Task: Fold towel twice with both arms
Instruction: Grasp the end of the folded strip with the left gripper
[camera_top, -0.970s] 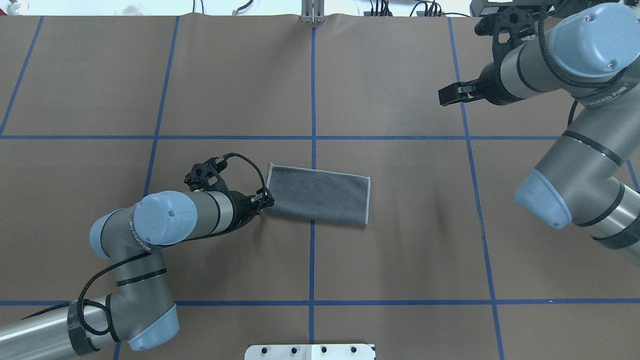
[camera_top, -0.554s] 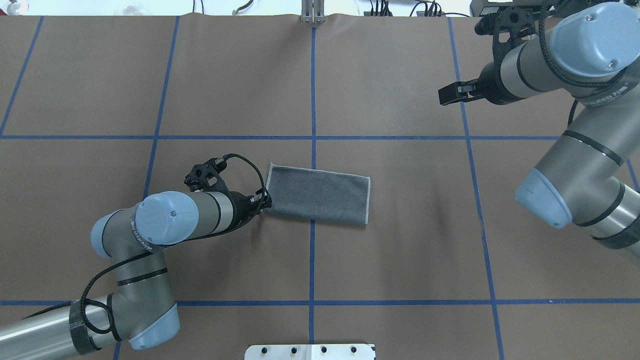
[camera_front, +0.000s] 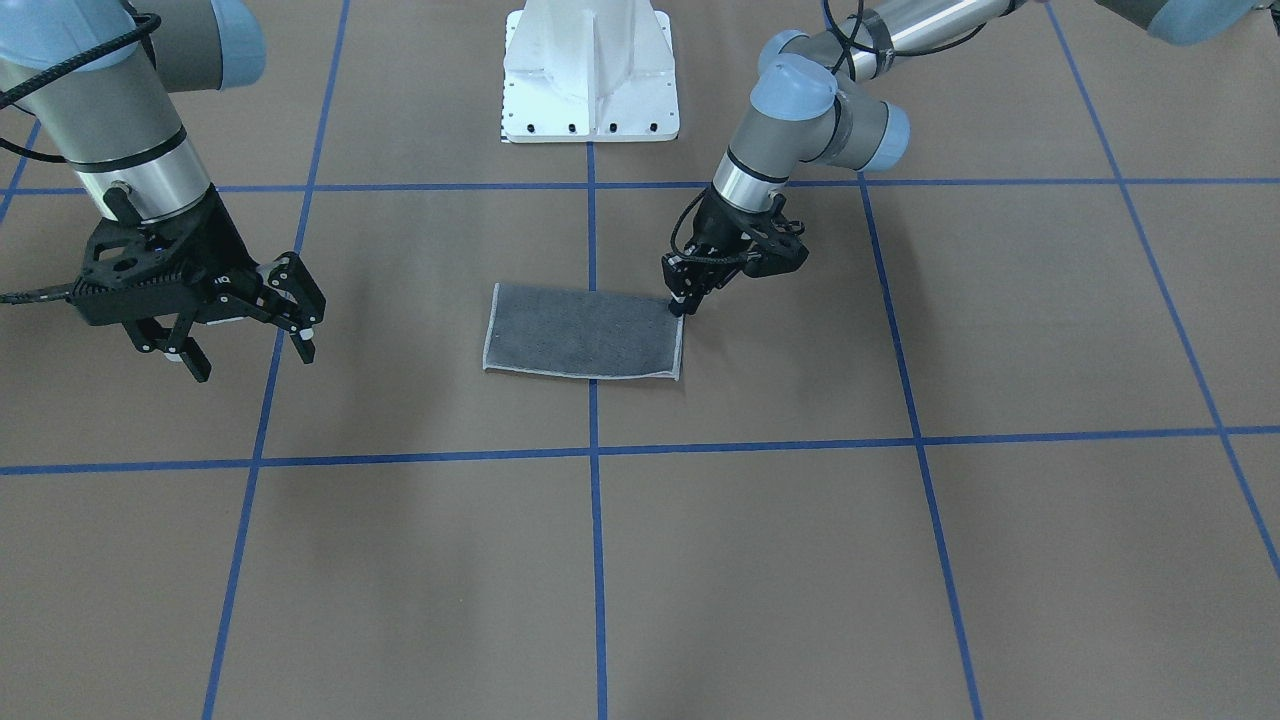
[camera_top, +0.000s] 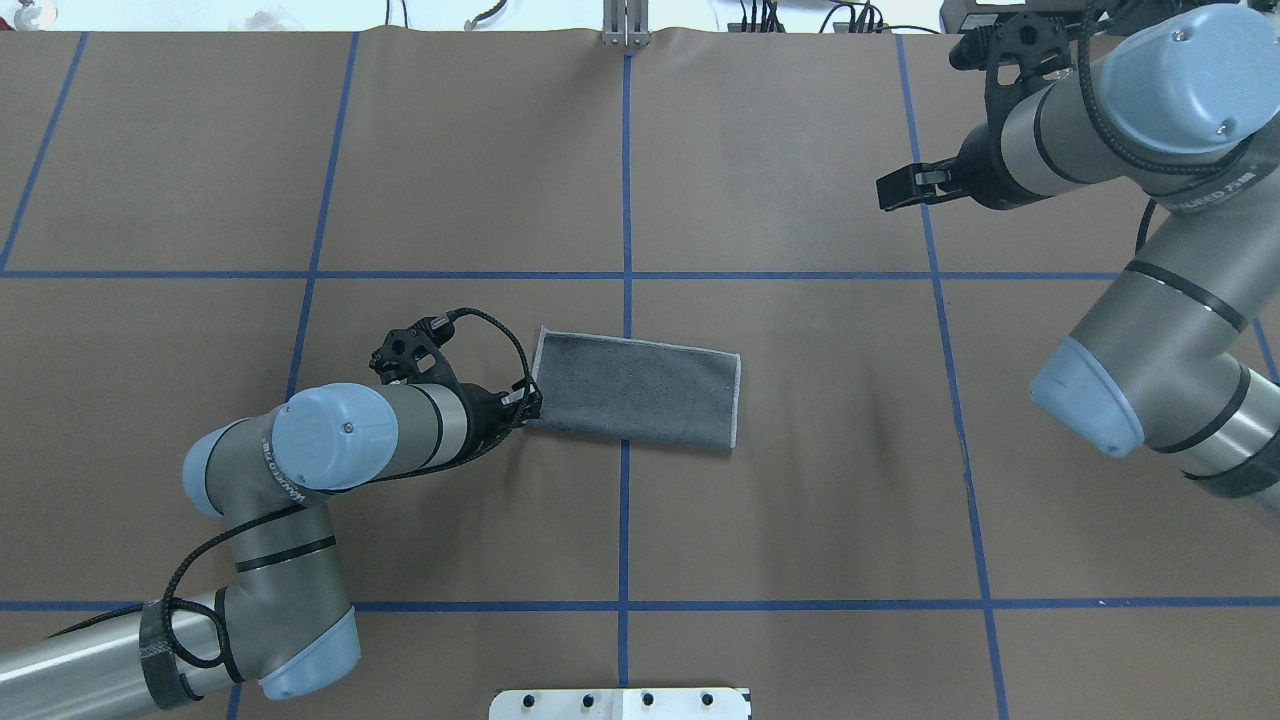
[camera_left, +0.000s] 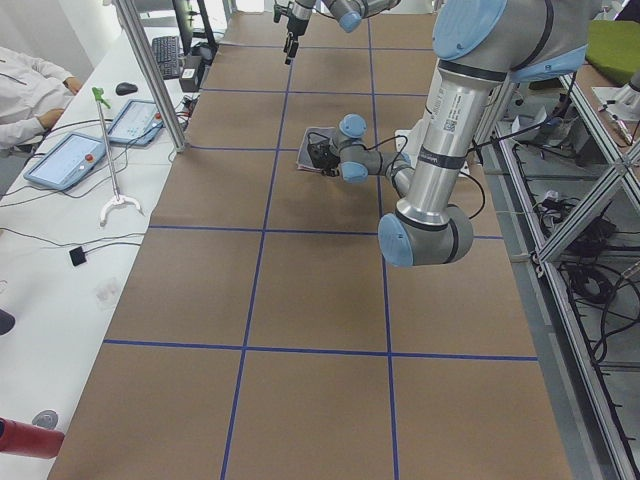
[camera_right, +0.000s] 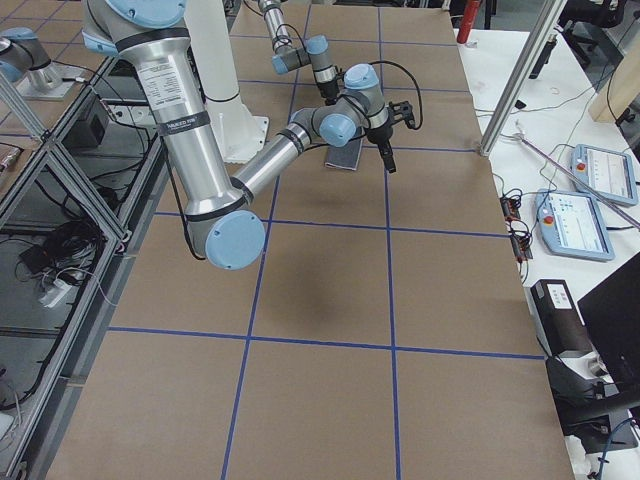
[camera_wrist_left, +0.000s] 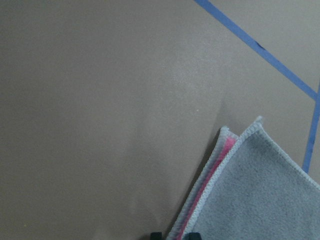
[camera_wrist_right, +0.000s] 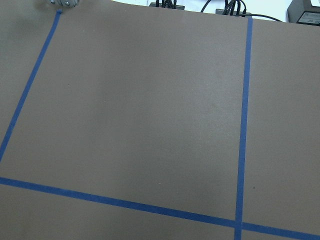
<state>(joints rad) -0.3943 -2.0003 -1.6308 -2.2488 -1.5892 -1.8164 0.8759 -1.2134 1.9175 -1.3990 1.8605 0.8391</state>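
Two robot arms reach over a brown table (camera_top: 800, 500) gridded with blue tape (camera_top: 626, 180). The right arm (camera_top: 1150, 90) hangs above the far right of the table, well apart from the cloth. The left arm (camera_top: 330, 440) bends low toward the table's middle. Between them the towel (camera_top: 635, 385) lies flat across the centre tape line, folded once into a rectangle, dark grey face up. In the left wrist view a strip of pink shows between its layers at the stitched border. The right gripper (camera_front: 248, 355) hangs above bare table with its fingers spread wide. The left gripper (camera_front: 679, 305) is drawn narrow, its tips closing around the towel's short edge at the corner nearest the robot.
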